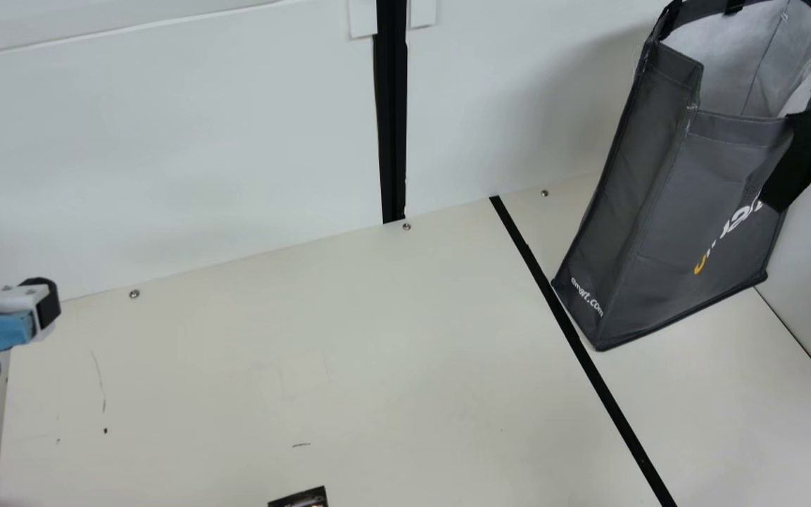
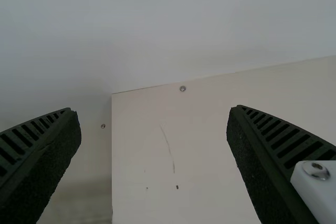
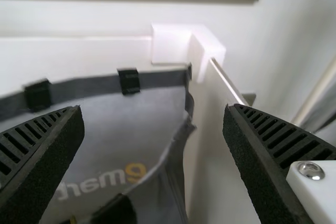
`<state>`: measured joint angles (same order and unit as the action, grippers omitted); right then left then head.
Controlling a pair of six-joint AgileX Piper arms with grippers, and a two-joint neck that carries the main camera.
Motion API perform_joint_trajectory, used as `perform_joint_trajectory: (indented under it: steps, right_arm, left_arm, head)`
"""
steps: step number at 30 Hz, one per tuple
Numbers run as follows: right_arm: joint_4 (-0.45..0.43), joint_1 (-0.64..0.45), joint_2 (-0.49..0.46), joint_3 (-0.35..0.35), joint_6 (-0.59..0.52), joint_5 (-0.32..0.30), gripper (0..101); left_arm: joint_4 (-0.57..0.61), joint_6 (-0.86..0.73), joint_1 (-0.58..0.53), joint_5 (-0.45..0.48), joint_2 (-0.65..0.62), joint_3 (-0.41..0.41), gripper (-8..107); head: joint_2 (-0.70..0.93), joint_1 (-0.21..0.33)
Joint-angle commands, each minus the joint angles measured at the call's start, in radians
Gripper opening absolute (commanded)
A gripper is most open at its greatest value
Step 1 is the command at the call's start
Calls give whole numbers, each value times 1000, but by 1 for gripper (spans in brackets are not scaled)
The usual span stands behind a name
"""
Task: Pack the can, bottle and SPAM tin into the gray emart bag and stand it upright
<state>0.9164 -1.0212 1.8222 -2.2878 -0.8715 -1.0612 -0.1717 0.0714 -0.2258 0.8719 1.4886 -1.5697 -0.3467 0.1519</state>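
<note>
1. Gray fabric emart bag with black handles (image 1: 687, 204) stands, as I judge it, upright near the back wall (image 1: 236, 141), its base just beside the black stripe (image 1: 610, 403) on the cream table (image 1: 272, 352); a snagged handle or wall could tip it if my right arm pulls away carelessly
2. My black ribbed right gripper (image 3: 153, 108) is spread wide at the bag's mouth, gripping nothing; lowering it off-line could fold the soft rim inward
3. My black ribbed left gripper (image 2: 153, 109) also gapes wide, empty, over the table's other side, so a hasty sweep risks little but the wall
4. The bag's mouth is open on pale lining; its floor is hidden, and I cannot tell whether the can, bottle or SPAM tin lies inside
5. A dark, printed corner (image 1: 300, 500) pokes in at the table's near side, too cropped for me to identify
</note>
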Motion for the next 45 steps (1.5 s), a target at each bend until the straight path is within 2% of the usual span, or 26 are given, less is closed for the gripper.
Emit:
perform_joint_trajectory:
  steps: [1, 8, 14, 19, 28, 35, 45]
  right_arm:
    - [25, -2, -5, -22, 3, -12, 95]
    - [97, 11, -41, -67, 3, -63, 95]
    - [139, 50, -92, -52, -2, -100, 95]
    - [150, 107, -140, -1, -16, -115, 95]
    - [123, 264, -244, 155, -46, -91, 95]
    - [63, 420, -326, 309, -52, -14, 95]
    - [-61, 635, -431, 566, 14, 215, 95]
  left_arm:
    - [0, 0, 0, 0, 0, 0, 90]
    - [0, 0, 0, 0, 0, 0, 90]
    - [0, 0, 0, 0, 0, 0, 90]
    - [0, 0, 0, 0, 0, 0, 90]
    - [0, 0, 0, 0, 0, 0, 90]
    - [0, 0, 0, 0, 0, 0, 90]
    - [0, 0, 0, 0, 0, 0, 90]
  head:
    - [-2, 23]
    - [-2, 23]
    - [-2, 23]
    - [-2, 23]
    - [-2, 23]
    - [-2, 23]
    - [-2, 23]
